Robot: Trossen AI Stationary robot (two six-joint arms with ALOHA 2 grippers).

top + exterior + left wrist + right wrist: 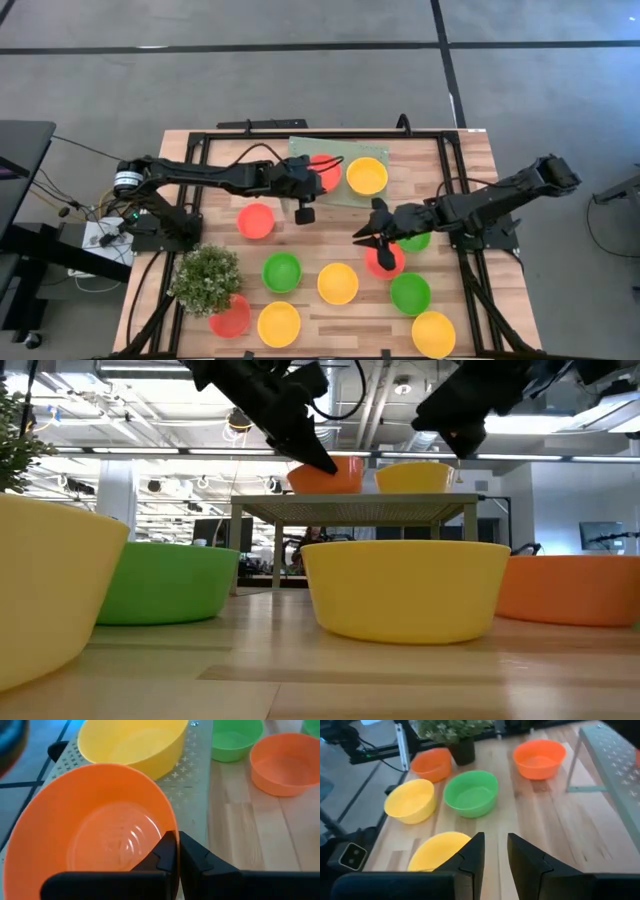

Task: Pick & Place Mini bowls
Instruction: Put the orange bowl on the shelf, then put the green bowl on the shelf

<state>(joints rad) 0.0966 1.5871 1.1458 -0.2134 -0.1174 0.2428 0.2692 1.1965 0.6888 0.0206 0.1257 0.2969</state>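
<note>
High view: smooth round plastic mini bowls (337,283) in red, yellow and green lie scattered on the wooden desk (470,160). Two more, red (326,171) and yellow (366,175), sit on a pale perforated rack (304,148). The left end effector (304,196) is at the red one; the right end effector (372,238) hovers over another red bowl (388,263).

Left wrist view: the fingers (167,851) are pinched on the orange-red bowl's rim.

Right wrist view: the fingers (472,855) stand slightly apart, empty.

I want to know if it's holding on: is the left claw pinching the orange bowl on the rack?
Yes. The left claw is shut on the orange bowl's rim, one finger on each side, over the pale green rack.
</note>
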